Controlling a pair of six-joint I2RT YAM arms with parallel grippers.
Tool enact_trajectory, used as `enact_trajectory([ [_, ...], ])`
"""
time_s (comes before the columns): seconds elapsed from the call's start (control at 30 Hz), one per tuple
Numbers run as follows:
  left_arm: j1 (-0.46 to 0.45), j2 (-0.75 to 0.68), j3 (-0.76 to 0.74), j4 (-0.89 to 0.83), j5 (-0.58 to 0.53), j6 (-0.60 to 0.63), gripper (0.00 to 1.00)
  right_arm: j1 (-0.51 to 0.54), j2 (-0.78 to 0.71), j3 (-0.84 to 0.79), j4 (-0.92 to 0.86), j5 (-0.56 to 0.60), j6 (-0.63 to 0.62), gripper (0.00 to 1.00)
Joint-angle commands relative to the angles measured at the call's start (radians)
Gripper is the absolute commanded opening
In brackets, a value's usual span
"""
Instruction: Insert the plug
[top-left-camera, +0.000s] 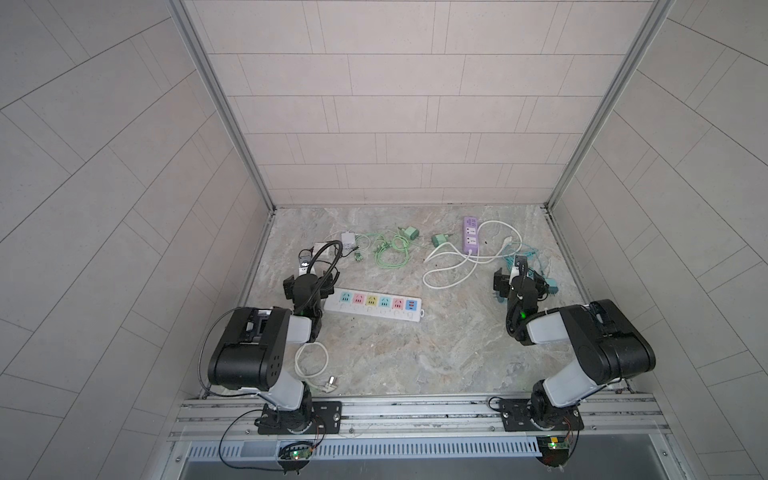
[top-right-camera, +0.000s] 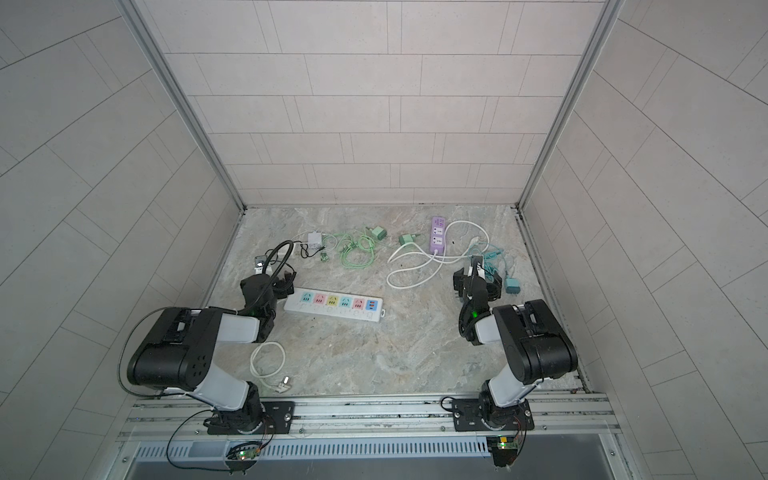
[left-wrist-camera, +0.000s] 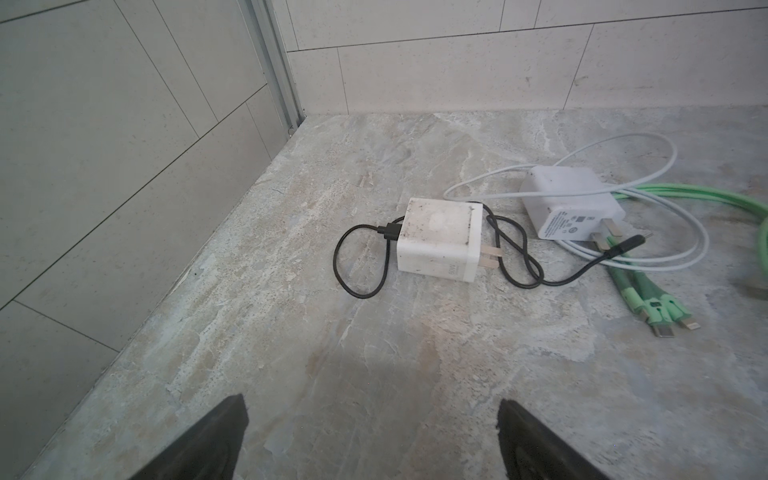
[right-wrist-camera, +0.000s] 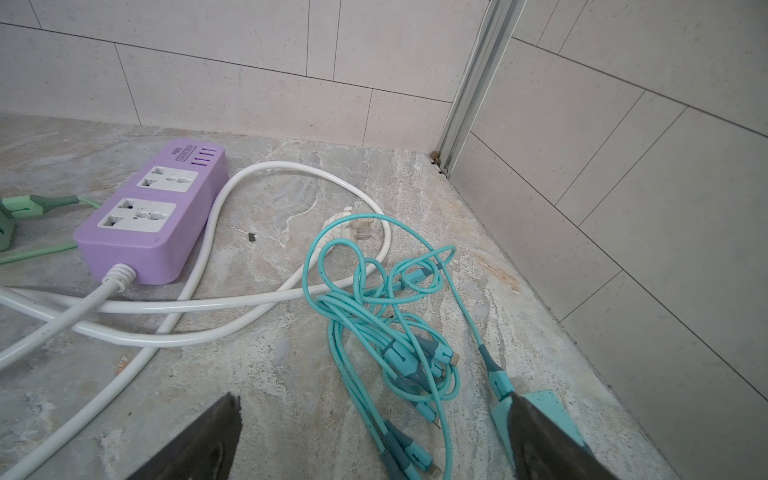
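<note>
Several plugs lie on the marble table, and nothing marks one of them as the task's plug. My left gripper (left-wrist-camera: 372, 419) is open and empty. It hovers just short of a white charger plug (left-wrist-camera: 438, 239) with a black cable. In both top views the gripper (top-left-camera: 308, 279) sits at the left end of a white power strip (top-left-camera: 374, 305) with coloured sockets. My right gripper (right-wrist-camera: 374, 399) is also open and empty. It hangs over a tangle of teal cables (right-wrist-camera: 374, 332), one fingertip in front of a teal charger (right-wrist-camera: 544, 409). A purple power strip (right-wrist-camera: 153, 216) lies farther back.
A second white charger (left-wrist-camera: 573, 201) and green cables (left-wrist-camera: 640, 291) lie beside the first. Two green chargers (top-left-camera: 411, 232) sit at the back. The purple strip's white cord (right-wrist-camera: 291, 183) loops to its plug (right-wrist-camera: 353, 224). Another white plug (top-left-camera: 328, 384) lies near the front rail.
</note>
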Motion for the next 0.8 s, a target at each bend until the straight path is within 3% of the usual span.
enact_trajectory([
  [0.0,-0.003,0.005,0.018,0.023,-0.007,0.007,1.00,0.006,0.012,0.013,0.009,0.014,-0.014,0.99],
  [0.77,-0.003,0.003,0.013,0.030,-0.007,0.007,1.00,0.007,0.011,0.005,0.027,0.017,-0.019,0.99],
])
